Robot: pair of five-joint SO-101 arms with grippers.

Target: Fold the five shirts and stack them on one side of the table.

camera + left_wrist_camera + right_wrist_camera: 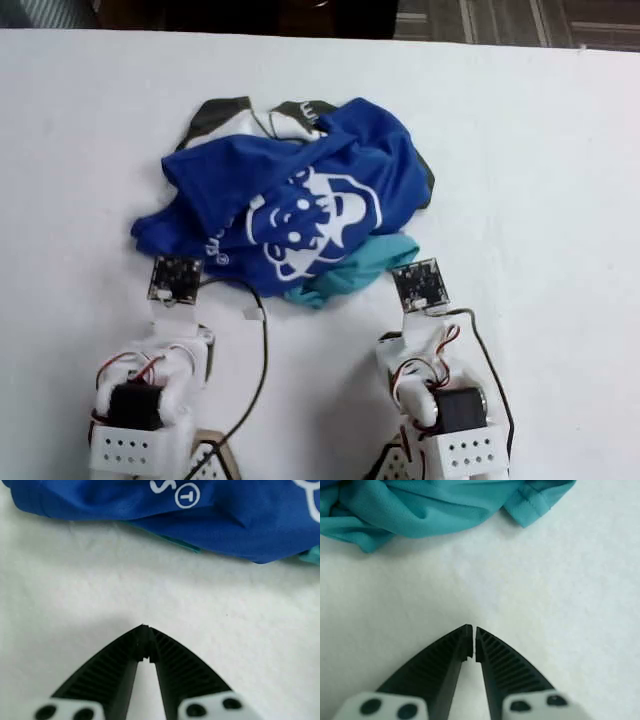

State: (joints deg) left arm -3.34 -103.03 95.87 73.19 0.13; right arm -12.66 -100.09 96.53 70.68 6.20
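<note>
The left pincer [146, 630] is seen closed, its two black ribbed fingers [110, 675] brought together at the tips, and nothing is held between them. It is poised over the bare white table [75, 605]. Ahead of its tips, and apart from them, the edge of the blue shirt [225, 520] is laid across the table, white print being shown on the cloth.

The right pincer [472, 630] is likewise shut, with the barest slit left between its tips, and nothing is gripped. Ahead of it, well clear of the tips, the crumpled teal shirt [420, 505] is spread, one stitched hem being turned towards the pincer.

From the high view the shirts are found unfolded and heaped together just beyond both pincers. The blue shirt is thrown uppermost, the teal shirt is tucked beneath its near edge on the right pincer's side, and a black-and-white shirt [235, 115] is left showing at the far side of the heap, farthest from the left pincer. How many shirts are buried there cannot be told. A black cable [262, 350] is trailed over the table between the two arms.
</note>
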